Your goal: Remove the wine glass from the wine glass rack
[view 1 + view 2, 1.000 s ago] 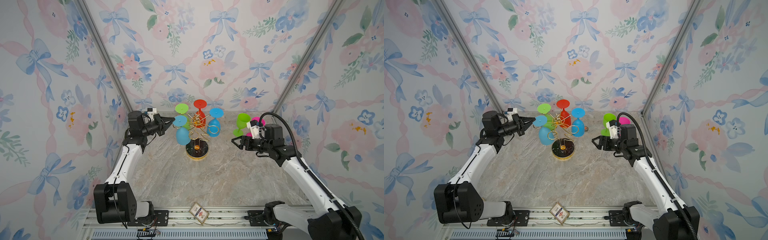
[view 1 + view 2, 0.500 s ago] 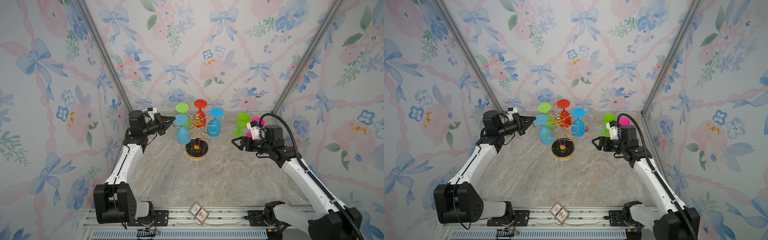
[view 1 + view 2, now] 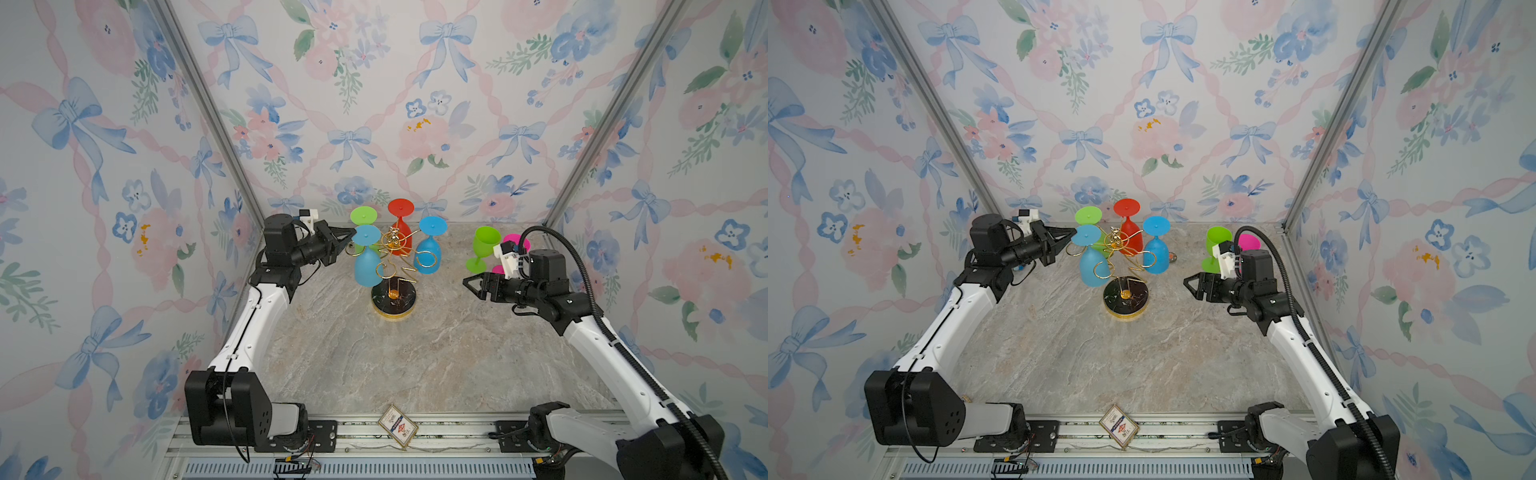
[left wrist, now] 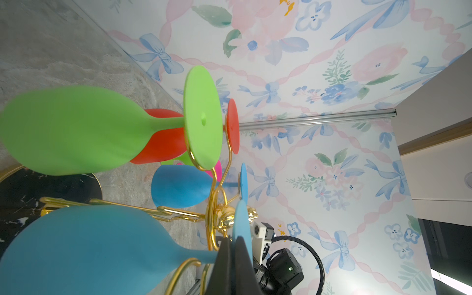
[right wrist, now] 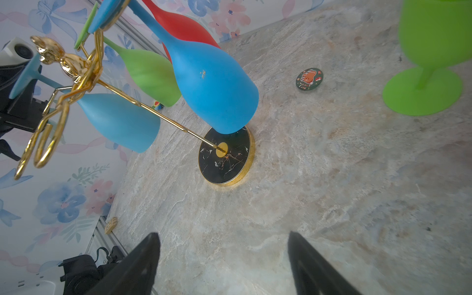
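At the back middle of the marble table (image 3: 374, 365), the wine glass rack (image 3: 399, 304) stands on its round black base, and four glasses hang bowl-down from its gold arms. The light blue wine glass (image 3: 367, 269) hangs on the arm toward the left side, and the left gripper (image 3: 351, 240) has its fingers pressed together on the rim of this glass's foot. The right gripper (image 3: 466, 282) hovers right of the rack, fingers spread wide and empty, near an upright green glass (image 3: 484, 246).
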`<state>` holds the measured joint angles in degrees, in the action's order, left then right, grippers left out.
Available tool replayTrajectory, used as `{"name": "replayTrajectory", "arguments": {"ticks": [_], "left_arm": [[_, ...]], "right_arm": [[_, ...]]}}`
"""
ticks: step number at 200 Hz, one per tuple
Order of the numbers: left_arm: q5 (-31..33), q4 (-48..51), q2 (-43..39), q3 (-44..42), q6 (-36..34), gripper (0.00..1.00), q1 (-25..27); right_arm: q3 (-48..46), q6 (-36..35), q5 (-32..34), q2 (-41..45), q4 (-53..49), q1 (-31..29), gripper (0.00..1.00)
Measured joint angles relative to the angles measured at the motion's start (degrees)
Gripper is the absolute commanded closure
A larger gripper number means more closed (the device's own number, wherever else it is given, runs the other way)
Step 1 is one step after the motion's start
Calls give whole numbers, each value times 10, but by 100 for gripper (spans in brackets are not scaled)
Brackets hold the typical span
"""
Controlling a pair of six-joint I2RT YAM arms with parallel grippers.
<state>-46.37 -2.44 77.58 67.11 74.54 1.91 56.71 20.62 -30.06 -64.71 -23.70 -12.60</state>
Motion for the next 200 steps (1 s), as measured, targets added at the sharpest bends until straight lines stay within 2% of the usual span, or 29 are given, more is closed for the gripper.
{"name": "replayTrajectory", "arguments": {"ticks": [92,200], "left_arm": [[52,22,18,3,-4,100,-2],[67,22,6,-5,7,100,-40]], "right_arm": [[-12,0,-2,0,5,0,19],[-26,0,-4,6,8,0,19]]}}
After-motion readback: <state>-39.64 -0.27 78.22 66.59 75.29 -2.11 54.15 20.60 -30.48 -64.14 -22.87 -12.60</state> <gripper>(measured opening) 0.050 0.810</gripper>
